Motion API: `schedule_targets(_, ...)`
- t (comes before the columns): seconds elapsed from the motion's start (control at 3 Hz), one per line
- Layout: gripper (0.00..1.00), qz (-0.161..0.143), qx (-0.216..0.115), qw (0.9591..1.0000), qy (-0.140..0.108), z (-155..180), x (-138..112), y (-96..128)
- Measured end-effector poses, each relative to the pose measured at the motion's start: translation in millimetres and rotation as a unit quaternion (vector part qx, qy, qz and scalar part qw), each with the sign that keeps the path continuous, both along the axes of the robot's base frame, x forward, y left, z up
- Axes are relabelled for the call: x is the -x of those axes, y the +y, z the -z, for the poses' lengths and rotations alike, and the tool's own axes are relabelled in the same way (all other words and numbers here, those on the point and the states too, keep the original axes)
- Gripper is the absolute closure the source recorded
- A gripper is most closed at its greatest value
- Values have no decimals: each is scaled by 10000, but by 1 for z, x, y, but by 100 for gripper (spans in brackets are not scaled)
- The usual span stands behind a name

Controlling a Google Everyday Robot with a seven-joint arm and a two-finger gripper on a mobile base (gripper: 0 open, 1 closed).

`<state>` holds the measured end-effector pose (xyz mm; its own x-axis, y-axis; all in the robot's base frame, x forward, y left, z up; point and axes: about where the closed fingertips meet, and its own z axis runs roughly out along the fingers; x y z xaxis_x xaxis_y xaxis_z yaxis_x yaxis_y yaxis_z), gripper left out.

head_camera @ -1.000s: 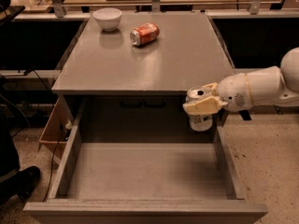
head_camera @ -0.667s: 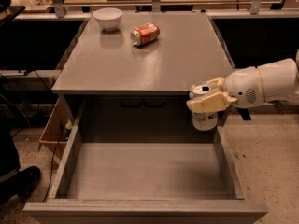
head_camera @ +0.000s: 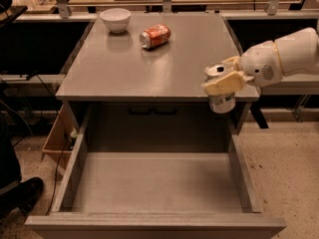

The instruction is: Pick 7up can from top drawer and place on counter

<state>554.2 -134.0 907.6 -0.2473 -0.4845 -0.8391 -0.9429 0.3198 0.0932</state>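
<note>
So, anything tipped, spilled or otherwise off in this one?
Only the red-orange can: it lies on its side on the counter beside the white bowl, no spill visible. The gripper holds the 7up can upright at the counter's front right edge, above the open top drawer; nothing odd there.

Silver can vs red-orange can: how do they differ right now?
Colour: the silvery-white aluminium 7up can against the red-orange drink can. Pose: 7up can roughly upright, red-orange can on its side. Support: the cream two-finger gripper clamps the 7up can at the grey counter's front right edge; the red-orange can rests on it. Both are drink cans.
</note>
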Motion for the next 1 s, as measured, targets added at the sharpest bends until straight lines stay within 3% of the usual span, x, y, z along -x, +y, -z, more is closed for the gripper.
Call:
schedule_targets(0.67,100,222,116,9996,-116,13,-74,-7)
schedule_targets(1.0,86,235,111,9996,-119,10,-78,-7)
